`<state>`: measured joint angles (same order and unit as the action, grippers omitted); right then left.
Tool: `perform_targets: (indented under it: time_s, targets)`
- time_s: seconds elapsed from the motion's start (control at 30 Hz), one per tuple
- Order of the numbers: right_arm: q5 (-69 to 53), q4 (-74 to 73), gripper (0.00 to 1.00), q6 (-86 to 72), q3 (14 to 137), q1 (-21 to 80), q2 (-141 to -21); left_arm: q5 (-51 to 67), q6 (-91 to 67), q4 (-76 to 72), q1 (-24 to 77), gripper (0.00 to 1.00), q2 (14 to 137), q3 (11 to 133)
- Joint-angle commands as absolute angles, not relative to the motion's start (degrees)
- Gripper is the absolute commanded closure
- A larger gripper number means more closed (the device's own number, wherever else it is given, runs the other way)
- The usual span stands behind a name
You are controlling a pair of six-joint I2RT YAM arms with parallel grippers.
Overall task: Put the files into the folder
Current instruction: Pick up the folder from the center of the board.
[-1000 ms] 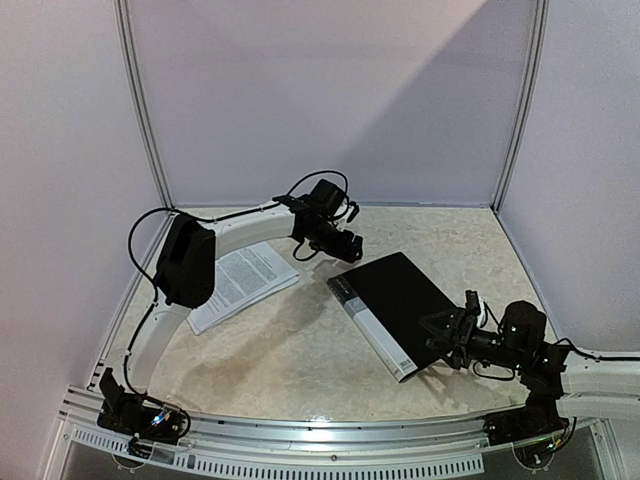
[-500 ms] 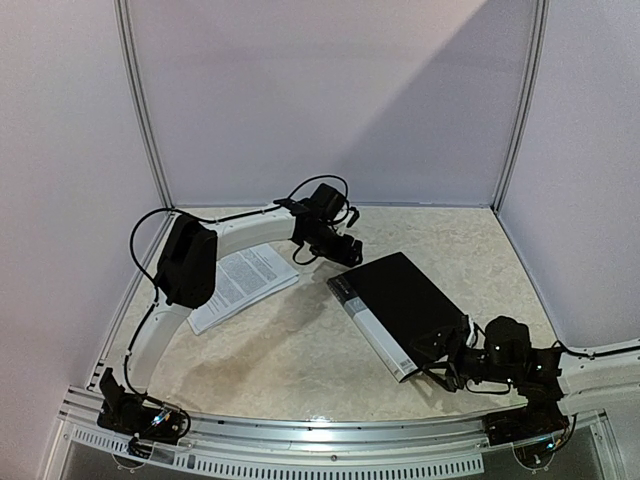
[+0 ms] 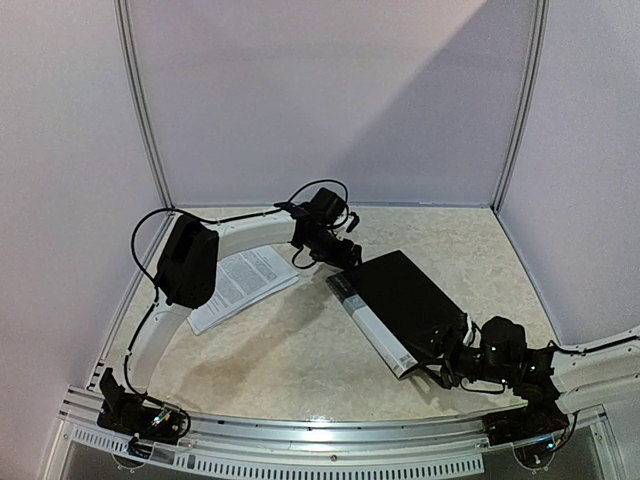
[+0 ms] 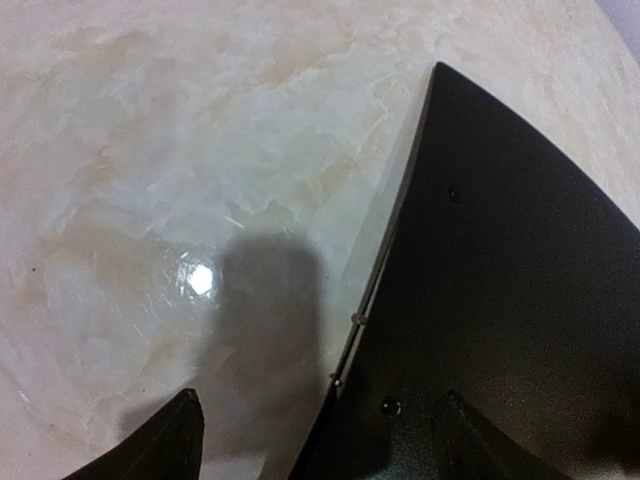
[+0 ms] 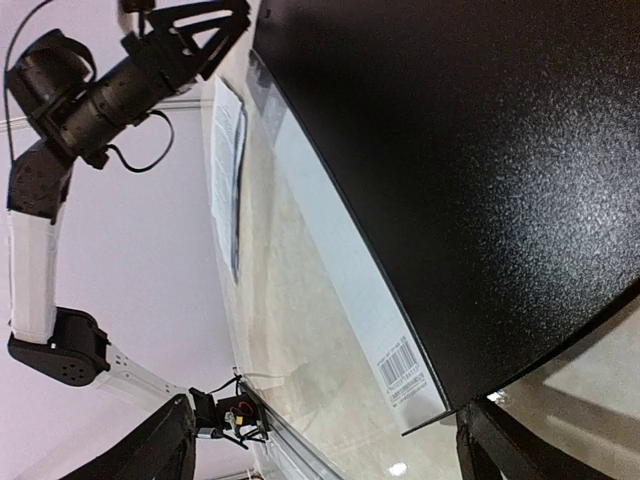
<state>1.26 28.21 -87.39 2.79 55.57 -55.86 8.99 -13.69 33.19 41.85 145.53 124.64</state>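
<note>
The black folder lies shut on the table, its white spine strip facing left. The files, white printed sheets, lie flat to its left, partly under the left arm. My left gripper hovers at the folder's far left corner. In the left wrist view the left gripper is open and the folder's edge runs between the fingers. My right gripper sits at the folder's near corner. In the right wrist view the right gripper is open, with the barcoded spine end between its fingers.
The marble-patterned tabletop is ringed by pale walls, with a metal rail along the near edge. The left arm's black elbow housing stands over the left end of the sheets.
My right gripper dropped and moved left, down to the folder's near corner. The left gripper edged slightly closer to the folder's far corner. The folder and the sheets stayed put.
</note>
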Motion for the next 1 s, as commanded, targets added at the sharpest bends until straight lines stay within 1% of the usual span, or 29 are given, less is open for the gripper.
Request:
perform_targets:
  time_s: [0.0, 0.13, 0.3, 0.37, 0.43, 0.53, 0.7, 0.97]
  targets:
    - [7.3, 29.4, 0.11, -85.7, -6.6, 56.1, -51.7, 10.8, -14.0, 32.7, 42.2, 0.21, 146.6, 123.4]
    - [9.2, 29.0, 0.11, -84.3, -6.8, 56.1, -50.3, 12.1, -14.1, 32.4, 42.5, 0.22, 146.9, 123.1]
    - [10.8, 32.7, 0.11, -83.6, -7.7, 56.1, -52.9, 14.7, -14.9, 31.4, 42.6, 0.23, 147.0, 122.2]
    - [11.9, 34.0, 0.12, -82.6, -7.6, 56.1, -54.2, 15.5, -15.3, 30.5, 42.6, 0.23, 146.5, 121.0]
    - [13.2, 34.3, 0.15, -80.9, -6.7, 56.1, -55.7, 15.9, -15.5, 29.9, 42.6, 0.24, 146.1, 119.9]
    - [14.7, 33.3, 0.25, -75.9, -4.1, 56.1, -57.8, 16.2, -15.6, 29.5, 42.6, 0.24, 145.8, 119.1]
    - [15.3, 34.1, 0.58, -69.4, -1.4, 56.1, -60.6, 16.1, -15.7, 29.5, 42.6, 0.25, 145.2, 118.6]
    - [18.8, 35.1, 0.92, -62.2, -0.6, 57.1, -62.4, 16.2, -16.3, 28.1, 42.5, 0.25, 144.1, 116.5]
